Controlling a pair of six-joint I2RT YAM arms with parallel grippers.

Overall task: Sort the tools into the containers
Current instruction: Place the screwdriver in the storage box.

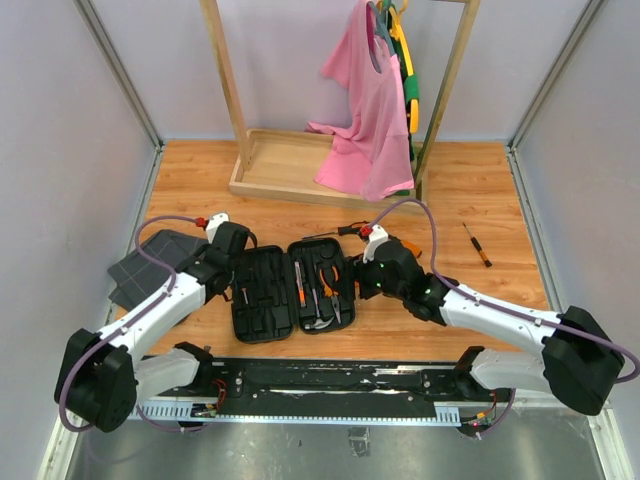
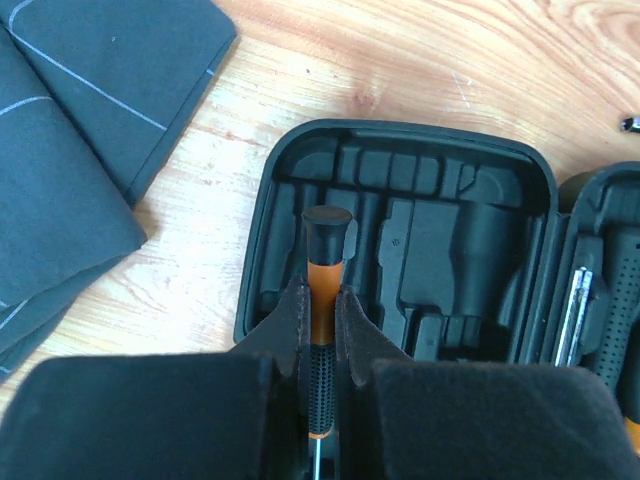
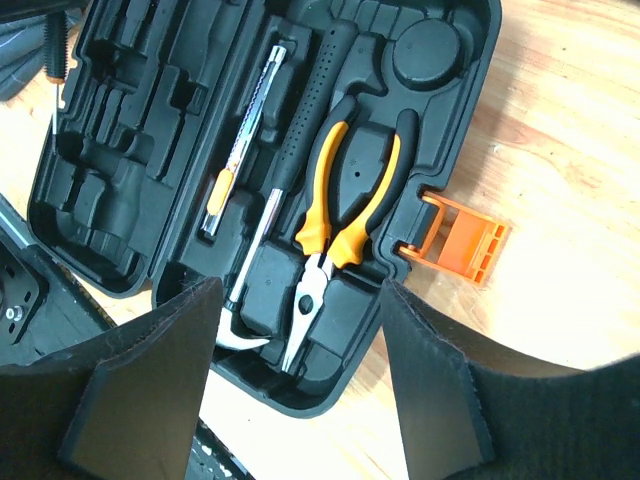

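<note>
Left pincer: the left gripper (image 2: 320, 300) is clenched on a screwdriver (image 2: 327, 250). Its pads (image 2: 292, 320) pinch the orange band and knurled black grip, and the black butt cap sticks out past the fingertips.
Screwdriver vs case: it is held over the left half of the open tool case (image 2: 420, 240), above the leftmost slots. Whether it touches the moulding cannot be told.
Right pincer: the right gripper (image 3: 298, 295) is released, its fingers (image 3: 150, 380) spread wide with nothing between them. It hangs over the case's right half, with the pliers' nose under the gap.
Seated in right half: pliers (image 3: 345, 190), claw hammer (image 3: 290, 170) and a slim steel tool (image 3: 245, 130) with an orange end lie side by side, each in its own slot.
Outside the case: a loose screwdriver (image 1: 477, 245) lies on the table (image 1: 480, 190), well to the right of the case.
Top view only: both arms reach in on the case from either side. The grey fabric (image 1: 150, 265) lies just left of the case.
Wrist views only: slot outlines, the grip on the handle, and the tools' lie in the right half.
Materials: the case is a black plastic rounded rectangle with matte moulded recesses. An orange latch (image 3: 460, 235) is flipped out at its right edge. The pliers have yellow-orange and black handles. The hammer has a dimpled black grip and a bright steel head. The fabric is folded with pale grid lines. The table is light wood grain.
</note>
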